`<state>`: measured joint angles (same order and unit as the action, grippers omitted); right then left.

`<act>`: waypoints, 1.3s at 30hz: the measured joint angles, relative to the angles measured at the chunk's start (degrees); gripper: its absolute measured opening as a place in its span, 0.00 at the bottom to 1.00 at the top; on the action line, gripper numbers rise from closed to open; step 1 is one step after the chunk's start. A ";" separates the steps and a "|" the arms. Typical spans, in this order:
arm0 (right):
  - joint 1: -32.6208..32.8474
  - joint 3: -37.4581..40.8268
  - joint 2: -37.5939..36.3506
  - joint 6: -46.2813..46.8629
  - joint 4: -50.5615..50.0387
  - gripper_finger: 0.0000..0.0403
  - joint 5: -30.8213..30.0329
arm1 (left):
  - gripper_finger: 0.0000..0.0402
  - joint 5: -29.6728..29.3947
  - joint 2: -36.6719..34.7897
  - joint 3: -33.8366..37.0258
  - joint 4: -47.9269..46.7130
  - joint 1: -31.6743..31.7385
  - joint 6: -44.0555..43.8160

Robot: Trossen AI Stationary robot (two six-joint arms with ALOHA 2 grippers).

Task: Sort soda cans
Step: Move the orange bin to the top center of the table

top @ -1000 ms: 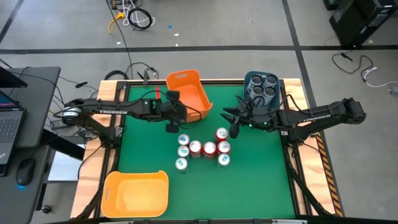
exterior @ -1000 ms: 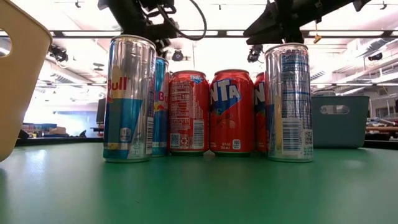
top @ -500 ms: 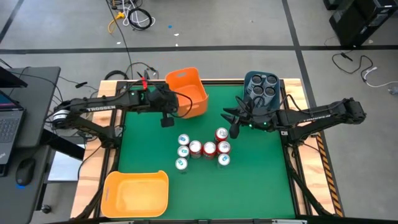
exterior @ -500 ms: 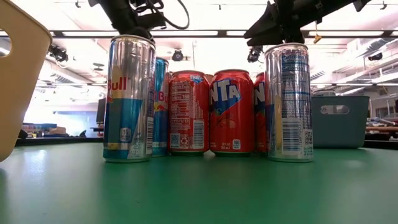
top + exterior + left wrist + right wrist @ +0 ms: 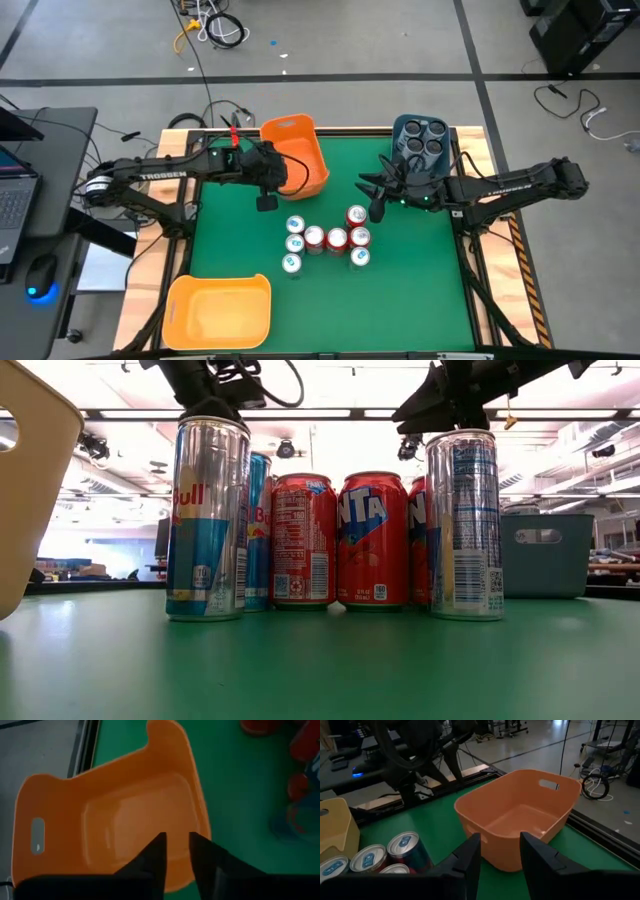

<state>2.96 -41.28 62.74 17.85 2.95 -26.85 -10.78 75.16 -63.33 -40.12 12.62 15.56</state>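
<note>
Silver-and-blue and red soda cans (image 5: 325, 240) stand upright in a cluster mid-table and show close up in the low view (image 5: 340, 540). Several dark cans (image 5: 420, 140) stand in a blue-grey bin at the far right. My left gripper (image 5: 267, 197) (image 5: 177, 837) is at the near left corner of the orange bin (image 5: 295, 155) (image 5: 520, 820), its fingers close together. My right gripper (image 5: 372, 203) (image 5: 497, 847) is open. It hovers just right of the far red can (image 5: 356, 215) and touches nothing. My left gripper is slightly open by the orange bin at its near left wall (image 5: 178, 870), coming from above and slanting in from the table's left. Its own fingers (image 5: 157, 852) cover the place of any contact, so whether they touch the bin does not show.
A yellow bin (image 5: 220, 310) (image 5: 30, 480) sits at the near left corner. The blue-grey bin (image 5: 420, 145) (image 5: 545, 555) is at the far right edge. Green table surface (image 5: 420, 290) lies bare on the near right and between the cans and the yellow bin.
My left gripper has drawn back toward the table's left edge. The orange bin has gone with it, sliding a little left and turning so that its long side now runs more nearly far to near. The cans have stayed put.
</note>
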 joint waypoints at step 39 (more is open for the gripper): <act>-0.02 0.00 0.00 -0.04 -0.42 0.31 -0.01 | 0.00 13.05 13.09 0.28 -0.46 31.81 -0.05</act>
<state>2.94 -41.28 62.74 17.80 2.53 -26.86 2.27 88.24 -63.05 -40.58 44.43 15.51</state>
